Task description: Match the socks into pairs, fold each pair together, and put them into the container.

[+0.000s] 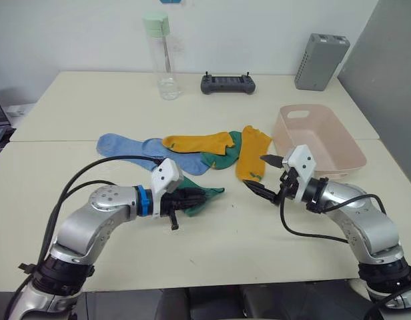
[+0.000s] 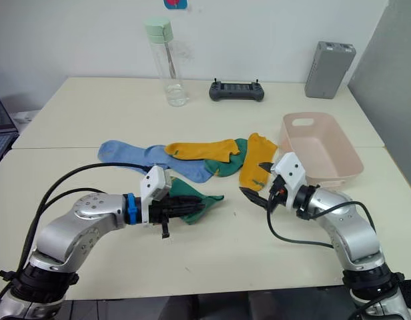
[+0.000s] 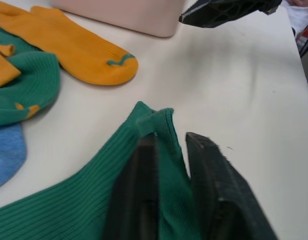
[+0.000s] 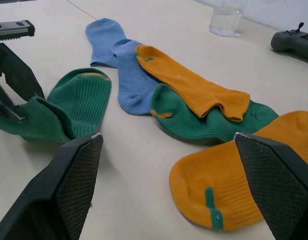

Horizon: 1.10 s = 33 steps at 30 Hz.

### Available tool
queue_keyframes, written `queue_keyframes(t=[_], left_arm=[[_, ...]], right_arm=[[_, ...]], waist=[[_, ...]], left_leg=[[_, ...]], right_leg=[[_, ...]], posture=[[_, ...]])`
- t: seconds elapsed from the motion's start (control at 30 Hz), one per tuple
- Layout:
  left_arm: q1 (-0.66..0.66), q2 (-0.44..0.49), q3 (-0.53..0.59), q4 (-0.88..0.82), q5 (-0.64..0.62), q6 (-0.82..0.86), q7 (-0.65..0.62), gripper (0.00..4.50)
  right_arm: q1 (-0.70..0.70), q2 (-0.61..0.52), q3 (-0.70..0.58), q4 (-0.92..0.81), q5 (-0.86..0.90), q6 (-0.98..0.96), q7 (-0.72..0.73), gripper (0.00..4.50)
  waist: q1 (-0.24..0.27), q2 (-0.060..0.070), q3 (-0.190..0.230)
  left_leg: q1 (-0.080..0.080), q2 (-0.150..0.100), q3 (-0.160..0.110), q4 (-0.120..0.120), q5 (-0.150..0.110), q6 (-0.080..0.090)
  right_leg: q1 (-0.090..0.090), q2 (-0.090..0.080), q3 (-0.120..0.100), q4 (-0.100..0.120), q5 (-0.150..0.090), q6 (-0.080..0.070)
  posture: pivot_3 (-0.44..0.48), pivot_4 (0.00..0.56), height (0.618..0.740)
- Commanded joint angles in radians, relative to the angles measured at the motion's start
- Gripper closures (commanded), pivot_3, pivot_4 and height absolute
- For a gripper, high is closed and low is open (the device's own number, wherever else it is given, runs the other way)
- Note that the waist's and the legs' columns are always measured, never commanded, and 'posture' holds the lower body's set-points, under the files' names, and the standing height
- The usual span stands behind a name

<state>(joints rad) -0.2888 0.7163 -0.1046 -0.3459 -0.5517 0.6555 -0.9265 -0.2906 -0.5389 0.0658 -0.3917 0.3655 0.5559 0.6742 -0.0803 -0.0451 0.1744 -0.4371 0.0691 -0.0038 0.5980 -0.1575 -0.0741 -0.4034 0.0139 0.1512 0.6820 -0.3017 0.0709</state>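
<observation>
Two black fingers of the left gripper [image 1: 192, 199] pinch a fold of a dark green ribbed fabric sock [image 1: 204, 197] that lies on the cream tabletop [image 1: 92, 107] at lower centre of the head views. To its right, the right gripper [image 1: 267, 176] hovers with its fingers spread wide and holding nothing, just beside the toe of a mustard-yellow sock [image 1: 252, 152] with a small green mark. Beyond both grippers, in the middle of the frame, the other socks lie in an overlapping row: two light blue socks [image 1: 129, 147] at left, a second mustard-yellow sock [image 1: 195, 142] draped across a second dark green sock [image 1: 222, 157]. The pale pink rectangular plastic tub [image 1: 339, 157] sits at centre right, behind the right gripper. Along the far edge, against a white wall, stand a clear bottle with a pale green cap [image 1: 160, 57], a dark handheld controller [image 1: 227, 83] and a grey upright box [image 1: 321, 61]. Both arms reach inward from the lower corners, elbows bent.
</observation>
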Motion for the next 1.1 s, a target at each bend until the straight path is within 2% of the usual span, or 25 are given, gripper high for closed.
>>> queue_keyframes(t=[0.03,0.27,0.37,0.47,0.53,0.6,0.77,0.93,1.0,1.1], left_arm=[[-0.021,0.007,0.089,-0.062,-0.114,0.082,-0.002,2.27],[-0.068,0.091,0.267,0.071,-0.156,0.124,0.005,0.02],[-0.102,0.084,0.321,0.138,-0.151,0.112,0.031,0.02],[-0.097,0.089,0.296,0.213,-0.039,0.008,0.051,0.02],[-0.088,0.1,0.247,0.293,0.092,-0.101,0.092,0.02],[-0.088,0.093,0.217,0.35,0.168,-0.16,0.12,0.02],[-0.089,0.063,0.154,0.45,0.281,-0.246,0.153,0.02],[-0.081,0.037,0.136,0.487,0.315,-0.291,0.135,0.02],[-0.085,0.028,0.13,0.5,0.323,-0.292,0.132,0.0],[-0.091,0.016,0.125,0.517,0.335,-0.298,0.124,0.61]], right_arm=[[0.001,-0.01,-0.027,-0.041,0.012,-0.006,0.002,0.0],[0.021,0.002,0.004,-0.046,0.03,0.002,0.022,0.0],[0.025,0.008,0.021,-0.046,0.025,-0.001,0.029,0.0],[0.02,0.015,0.037,-0.045,0.026,0.0,0.034,0.0],[0.016,0.028,0.061,-0.052,0.033,0.008,0.039,0.0],[0.015,0.037,0.094,-0.058,0.04,0.02,0.056,0.0],[0.009,0.028,0.209,-0.016,-0.013,0.03,0.105,0.0],[-0.001,0.062,0.239,0.039,-0.025,0.005,0.118,0.0],[-0.013,0.078,0.252,0.076,-0.044,0.0,0.114,0.41],[-0.026,0.095,0.261,0.106,-0.058,-0.007,0.118,1.3]], waist=[[-0.001,0.0,0.0],[-0.002,0.0,0.0],[-0.002,0.0,0.0],[-0.001,0.0,0.0],[-0.001,0.0,0.0],[-0.002,0.0,0.0],[-0.001,0.0,0.0],[0.0,0.0,0.0],[0.0,0.0,0.0],[0.0,0.0,0.0]], left_leg=[[0.0,0.0,0.0,0.0,0.0,0.0],[0.0,0.0,0.0,0.002,0.0,0.0],[0.0,0.0,0.0,0.002,0.0,0.0],[0.0,0.0,0.0,0.002,0.0,0.0],[0.0,0.0,0.0,0.002,0.0,0.0],[0.0,0.0,0.0,0.002,0.0,0.0],[0.0,0.0,0.0,0.002,0.0,0.0],[0.0,0.0,0.0,0.002,0.0,0.0],[0.0,0.0,0.0,0.002,0.0,0.0],[0.0,0.0,0.0,0.002,0.0,0.0]], right_leg=[[0.0,0.0,0.0,0.0,0.0,0.001],[0.0,0.0,0.0,0.0,0.0,0.002],[0.001,0.0,0.0,0.0,0.0,0.002],[0.001,0.0,0.0,0.0,0.0,0.002],[0.001,0.0,0.0,0.0,0.001,0.001],[0.0,0.0,0.0,0.0,0.001,0.001],[0.0,0.0,0.0,0.0,0.001,0.0],[0.0,0.0,0.0,0.0,0.001,0.001],[0.0,0.0,0.0,0.0,0.001,0.001],[0.0,0.0,0.0,0.001,0.002,0.001]], posture=[[0.0,0.15,0.74],[0.0,0.15,0.74],[0.0,0.15,0.74],[0.0,0.15,0.74],[0.0,0.15,0.74],[0.0,0.15,0.74],[0.0,0.15,0.74],[0.0,0.15,0.74],[0.0,0.15,0.74],[0.0,0.15,0.74]])
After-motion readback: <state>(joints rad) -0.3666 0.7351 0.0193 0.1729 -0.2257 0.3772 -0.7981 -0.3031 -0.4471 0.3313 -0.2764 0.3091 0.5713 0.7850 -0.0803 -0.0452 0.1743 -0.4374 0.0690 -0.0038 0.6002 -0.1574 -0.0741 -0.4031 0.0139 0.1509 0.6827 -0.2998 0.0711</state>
